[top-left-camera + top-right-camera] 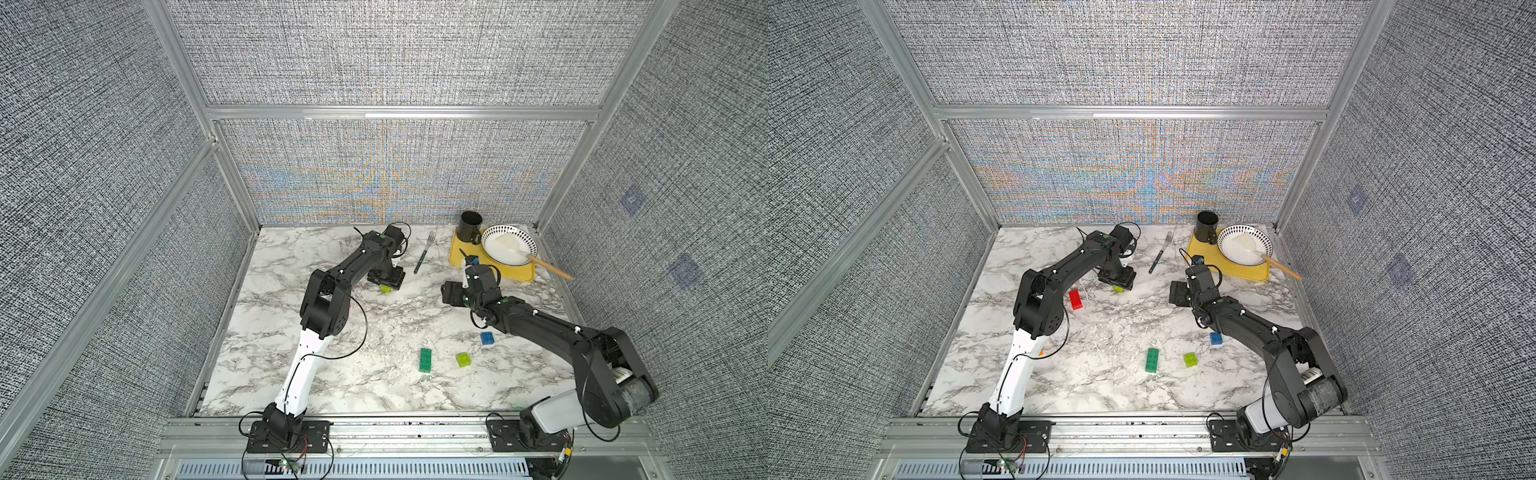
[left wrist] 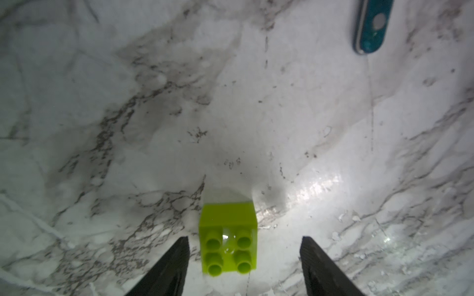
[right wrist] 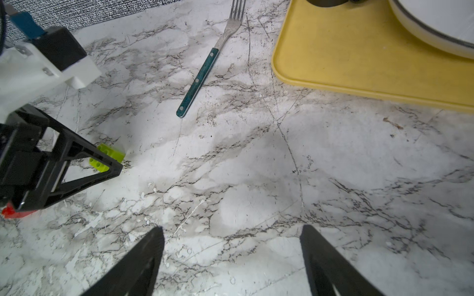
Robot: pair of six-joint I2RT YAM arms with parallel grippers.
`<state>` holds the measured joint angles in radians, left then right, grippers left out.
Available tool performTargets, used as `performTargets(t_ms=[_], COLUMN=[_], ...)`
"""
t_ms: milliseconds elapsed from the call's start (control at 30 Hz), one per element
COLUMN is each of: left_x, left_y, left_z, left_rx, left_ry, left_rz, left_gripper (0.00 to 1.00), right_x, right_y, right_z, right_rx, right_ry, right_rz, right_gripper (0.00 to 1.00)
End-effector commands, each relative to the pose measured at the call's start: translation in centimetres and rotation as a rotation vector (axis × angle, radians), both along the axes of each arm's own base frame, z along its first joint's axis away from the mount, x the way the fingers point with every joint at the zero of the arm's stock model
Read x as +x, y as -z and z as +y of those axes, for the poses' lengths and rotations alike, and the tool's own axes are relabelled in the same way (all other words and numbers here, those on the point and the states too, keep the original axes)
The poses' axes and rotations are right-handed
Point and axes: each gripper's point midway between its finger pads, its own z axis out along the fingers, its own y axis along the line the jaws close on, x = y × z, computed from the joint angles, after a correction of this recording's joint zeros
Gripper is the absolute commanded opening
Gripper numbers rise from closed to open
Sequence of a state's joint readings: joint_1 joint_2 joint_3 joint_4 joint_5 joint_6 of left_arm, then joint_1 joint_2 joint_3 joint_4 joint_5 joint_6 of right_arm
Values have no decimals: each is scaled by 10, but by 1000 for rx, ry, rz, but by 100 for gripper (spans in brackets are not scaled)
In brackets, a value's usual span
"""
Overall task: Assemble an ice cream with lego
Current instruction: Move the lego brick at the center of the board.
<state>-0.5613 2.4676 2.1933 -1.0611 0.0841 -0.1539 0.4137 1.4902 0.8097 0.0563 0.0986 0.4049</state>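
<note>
The lego lies as single bricks on the marble table; the ice cream is out of view. My left gripper (image 1: pixel 386 286) (image 2: pixel 244 238) is open and straddles a lime brick (image 2: pixel 228 246) (image 1: pixel 386 289) (image 3: pixel 106 156), with a gap on both sides. Nearer the front lie a dark green long brick (image 1: pixel 425 360), a second lime brick (image 1: pixel 463 359) and a blue brick (image 1: pixel 487 338). A red brick (image 1: pixel 1076 299) sits beside the left arm. My right gripper (image 1: pixel 449 293) (image 3: pixel 232 228) is open over bare marble.
A fork (image 1: pixel 424 253) with a teal handle lies just beyond the lime brick. At the back right a yellow tray (image 1: pixel 459 249) carries a black mug (image 1: pixel 469 227) and a bowl (image 1: pixel 498 229) holding a wooden-handled spatula (image 1: pixel 548 268). Fabric walls enclose the table.
</note>
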Motion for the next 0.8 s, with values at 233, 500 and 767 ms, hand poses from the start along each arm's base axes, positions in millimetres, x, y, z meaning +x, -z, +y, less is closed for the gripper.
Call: performTargets(t_ms=[233, 500, 767], left_x=[-4, -3, -22], left_y=[11, 4, -8], left_z=[8, 9, 17], left_rx=[64, 59, 39], left_ry=[10, 5, 2], left_rz=[40, 21, 20], left_gripper=[41, 9, 2], right_x=[3, 3, 3], right_y=[-1, 2, 2], right_z=[2, 3, 5], right_rx=[8, 7, 10], right_ry=[-4, -12, -21], right_rz=[-9, -2, 0], right_gripper=[83, 78, 76])
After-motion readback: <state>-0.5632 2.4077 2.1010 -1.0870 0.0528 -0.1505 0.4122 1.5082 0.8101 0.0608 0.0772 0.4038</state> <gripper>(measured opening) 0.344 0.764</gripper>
